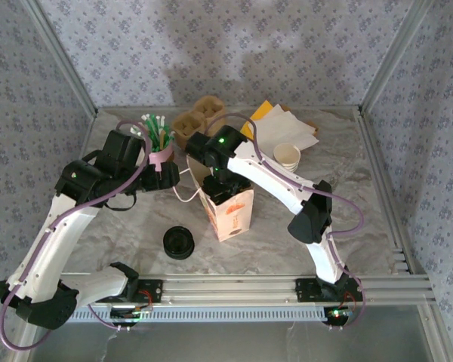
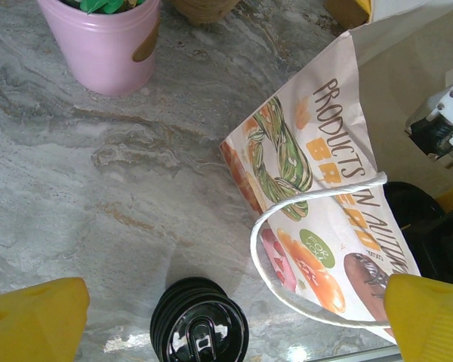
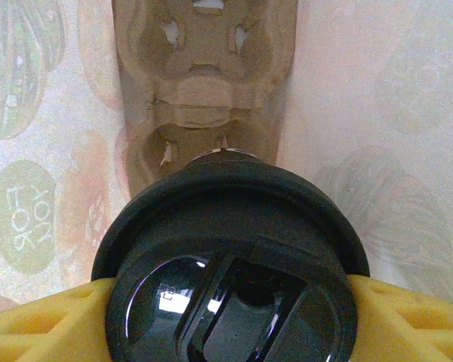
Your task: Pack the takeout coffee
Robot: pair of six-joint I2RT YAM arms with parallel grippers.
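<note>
You are working over a marbled table (image 1: 362, 211) with both arms bent in toward its middle. Your right arm (image 1: 279, 181) is reaching down into the open top of the printed paper bag (image 1: 234, 215), which is standing upright near the table's centre. Your left arm (image 1: 60, 226) is hanging just left of the bag, apart from it.

At the back of the table a brown cardboard cup carrier (image 1: 198, 121) is sitting beside some white papers (image 1: 283, 128). A pink pot (image 2: 106, 41) of green sticks is standing to the carrier's left. A stack of lidless cream cups (image 1: 287, 156) is standing right of the bag.

Inside the bag, the right fingers (image 3: 38, 328) are clamping the takeout coffee (image 3: 230, 286), one yellow pad pressing on each side of its round black lid. The coffee is sitting upright between the bag's walls, above a moulded cardboard tray (image 3: 204, 90) lying at the bottom. You cannot tell whether the cup is touching that tray.

The left fingers (image 2: 30, 320) are spread wide and gripping nothing. Between them in the left wrist view, a low pile of black lids (image 2: 198, 326) is resting on the table just beside the bag.
</note>
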